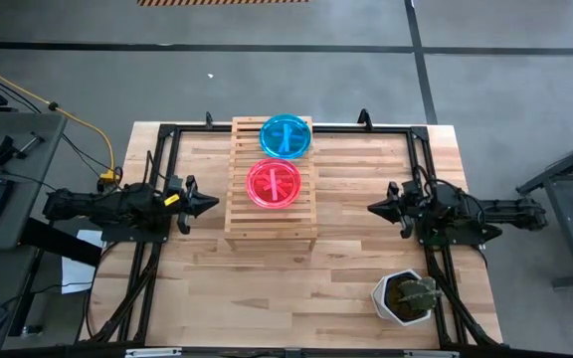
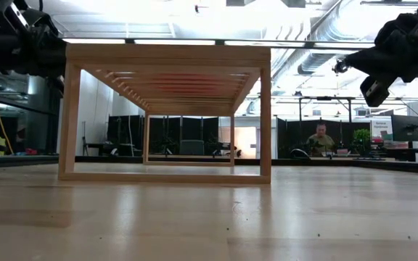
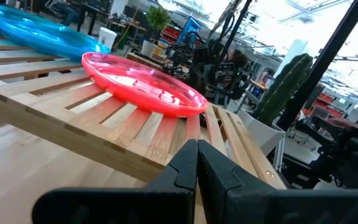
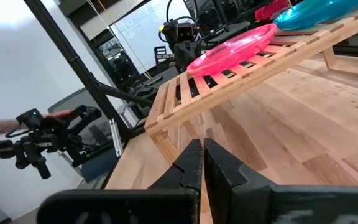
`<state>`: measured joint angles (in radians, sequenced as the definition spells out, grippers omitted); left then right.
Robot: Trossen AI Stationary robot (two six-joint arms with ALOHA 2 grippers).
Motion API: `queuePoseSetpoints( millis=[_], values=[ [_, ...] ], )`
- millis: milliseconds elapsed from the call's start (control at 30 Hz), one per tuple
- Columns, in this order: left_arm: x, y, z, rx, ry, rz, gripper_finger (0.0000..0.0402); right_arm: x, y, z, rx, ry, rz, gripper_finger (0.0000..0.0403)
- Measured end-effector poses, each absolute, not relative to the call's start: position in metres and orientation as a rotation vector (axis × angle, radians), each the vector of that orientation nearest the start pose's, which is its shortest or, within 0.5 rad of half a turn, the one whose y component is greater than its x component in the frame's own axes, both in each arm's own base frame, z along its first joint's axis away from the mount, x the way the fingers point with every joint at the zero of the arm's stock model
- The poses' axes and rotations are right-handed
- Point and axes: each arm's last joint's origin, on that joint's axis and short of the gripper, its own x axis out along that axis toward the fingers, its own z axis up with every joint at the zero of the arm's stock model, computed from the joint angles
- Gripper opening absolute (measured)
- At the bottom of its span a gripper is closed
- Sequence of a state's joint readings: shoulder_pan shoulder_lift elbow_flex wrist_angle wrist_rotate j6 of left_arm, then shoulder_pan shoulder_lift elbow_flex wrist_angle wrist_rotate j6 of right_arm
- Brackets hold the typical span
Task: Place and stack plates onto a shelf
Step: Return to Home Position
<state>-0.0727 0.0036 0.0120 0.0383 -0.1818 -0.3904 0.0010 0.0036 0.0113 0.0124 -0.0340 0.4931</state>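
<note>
High view shows one light wooden slatted shelf point(image 1: 242, 214) standing on the far half of the wooden table point(image 1: 346, 288), about in the middle. On its top are two piles of round translucent plastic plates: one pink pile point(image 1: 274, 183) at the middle of the slats and one teal-blue pile point(image 1: 286, 135) at the far end, with their rims just beside each other. Each colour has its own pile, I think so that the plates nest flat. How many plates are in each pile I cannot count; I see no loose plate on the table. The left arm's fingers point(image 1: 212, 203) and the right arm's fingers point(image 1: 374, 208) are one at each side of the shelf, apart from it and pointing toward it. Both pairs are pressed together and hold nothing. This looks like a resting pose, so the stacking is probably finished. One white pot with a cactus point(image 1: 404, 298) stands at the near right corner.
</note>
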Motion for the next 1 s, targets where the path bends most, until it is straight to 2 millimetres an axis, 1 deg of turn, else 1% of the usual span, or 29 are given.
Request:
queuePoseSetpoints(
  millis=[1000],
  values=[
    [0.0973, -0.0017, 0.1703, -0.395, -0.059, 0.104, 0.0001, 0.0978, 0.0011, 0.1674, 0.496, 0.000, 0.036, 0.0000]
  ],
)
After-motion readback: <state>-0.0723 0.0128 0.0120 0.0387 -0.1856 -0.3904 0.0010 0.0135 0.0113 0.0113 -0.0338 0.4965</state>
